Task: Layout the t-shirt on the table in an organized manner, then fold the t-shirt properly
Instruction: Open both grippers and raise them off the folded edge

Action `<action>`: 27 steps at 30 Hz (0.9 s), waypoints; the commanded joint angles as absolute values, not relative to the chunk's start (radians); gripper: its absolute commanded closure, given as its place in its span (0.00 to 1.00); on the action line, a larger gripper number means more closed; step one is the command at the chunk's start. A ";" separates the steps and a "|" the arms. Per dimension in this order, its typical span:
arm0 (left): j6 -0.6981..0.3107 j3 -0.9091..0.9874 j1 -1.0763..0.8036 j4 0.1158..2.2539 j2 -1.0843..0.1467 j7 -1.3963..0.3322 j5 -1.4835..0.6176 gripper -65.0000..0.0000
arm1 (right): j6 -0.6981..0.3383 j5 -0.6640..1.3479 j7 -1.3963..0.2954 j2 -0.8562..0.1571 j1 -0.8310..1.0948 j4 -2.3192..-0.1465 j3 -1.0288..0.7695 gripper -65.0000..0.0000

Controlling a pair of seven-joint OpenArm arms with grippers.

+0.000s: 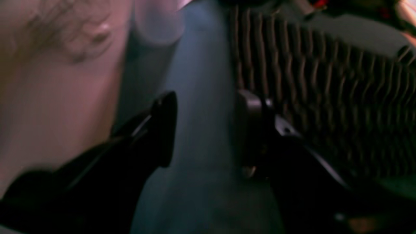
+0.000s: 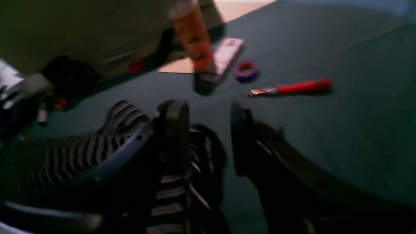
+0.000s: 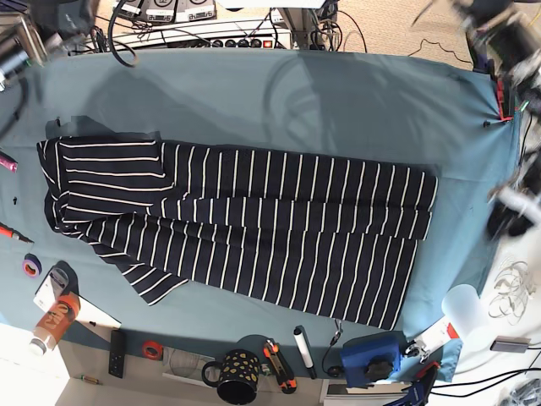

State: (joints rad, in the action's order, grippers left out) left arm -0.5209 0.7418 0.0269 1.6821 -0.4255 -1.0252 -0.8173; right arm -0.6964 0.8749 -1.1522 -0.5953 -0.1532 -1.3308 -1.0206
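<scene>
Soft striped t-shirt [image 3: 245, 224] lies flat, rumpled, on teal table [image 3: 321, 101]; left gripper [image 1: 208, 130] and right gripper [image 2: 208, 136] both gape, empty.

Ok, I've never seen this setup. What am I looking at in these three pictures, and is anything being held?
It is a robot with two arms, each ending in a two-fingered gripper with a small camera at the wrist. The base picture looks straight down on the table, which has a teal cloth over it. A dark t-shirt with white stripes lies spread flat on it. Along the edges are odds and ends, among them a mug, a red cutter, a roll of purple tape and an orange bottle.

The other two pictures are blurry and look out past each gripper's black fingers. The left gripper is open over bare cloth, with the t-shirt beside it. The right gripper is open too, with striped fabric underneath. Neither appears to hold anything.
</scene>
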 commanded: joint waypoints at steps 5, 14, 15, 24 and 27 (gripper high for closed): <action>-0.551 0.774 -0.037 1.700 -0.471 -1.031 -0.898 0.55 | -0.698 0.903 -1.274 -0.662 -0.049 -1.348 -1.020 0.55; -0.551 0.775 -0.071 1.700 -0.471 -1.032 -0.917 0.55 | -0.698 0.902 -1.242 -0.583 0.064 -1.243 -0.948 0.45; -0.551 0.775 -0.072 1.700 -0.471 -1.032 -0.917 0.55 | -0.698 0.902 -1.217 -0.572 0.064 -1.221 -0.929 0.45; -0.551 0.775 -0.072 1.700 -0.471 -1.032 -0.917 0.55 | -0.698 0.900 -1.070 -0.501 0.033 -1.113 -0.820 0.45; -0.551 0.775 -0.072 1.700 -0.471 -1.032 -0.917 0.55 | -0.698 0.900 -1.078 -0.487 0.000 -1.113 -0.820 0.45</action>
State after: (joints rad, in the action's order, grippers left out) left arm -0.5472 0.7689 -0.0830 1.6840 -0.4488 -1.0550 -0.8955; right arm -0.6960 0.8803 -1.0943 -0.4587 0.0101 -1.0985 -0.8162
